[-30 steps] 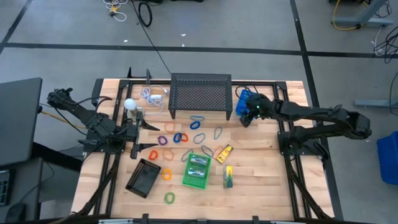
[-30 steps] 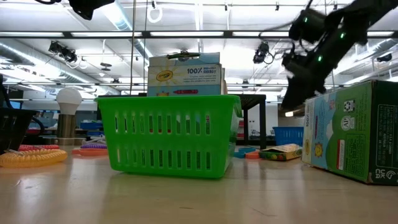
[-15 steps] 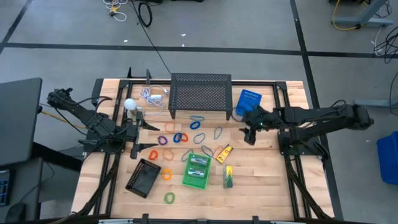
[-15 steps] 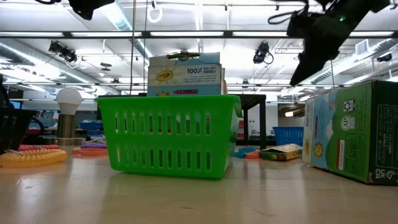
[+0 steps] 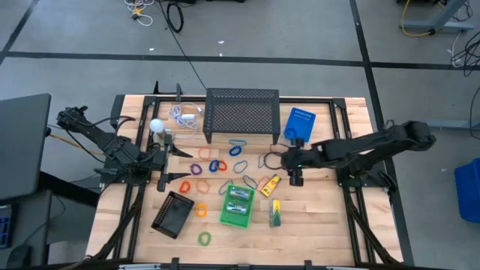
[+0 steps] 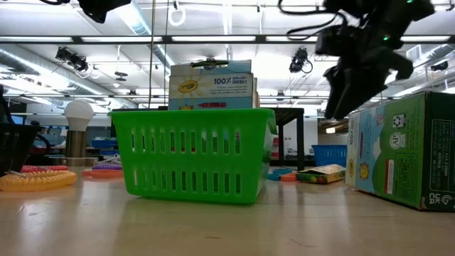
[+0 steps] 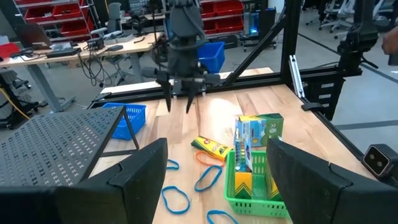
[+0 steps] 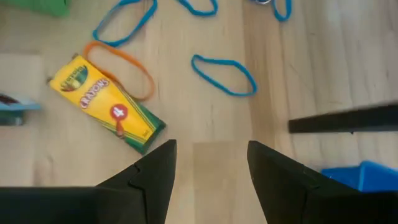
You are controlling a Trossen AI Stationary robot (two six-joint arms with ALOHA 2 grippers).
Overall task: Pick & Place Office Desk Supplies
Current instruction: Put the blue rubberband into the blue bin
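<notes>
Small yellow crayon box [image 8: 106, 112] lay flat on the wooden table [image 5: 315, 202], an orange loop [image 8: 124, 65] touching it; right claw [image 8: 208, 162] hung just above, empty, fingers apart. Left claw [image 7: 214, 171] waited wide open. Workshop benches behind

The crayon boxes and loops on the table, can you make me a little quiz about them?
1. True or false: the green basket holds crayon boxes.
2. What lies partly under the small yellow crayon box: A an orange loop, B a white ball, C a black tray?
3. Is the right pincer gripping anything?

Key: 1 true. 2 A. 3 No, it hangs open and empty above bare wood near that box.
</notes>
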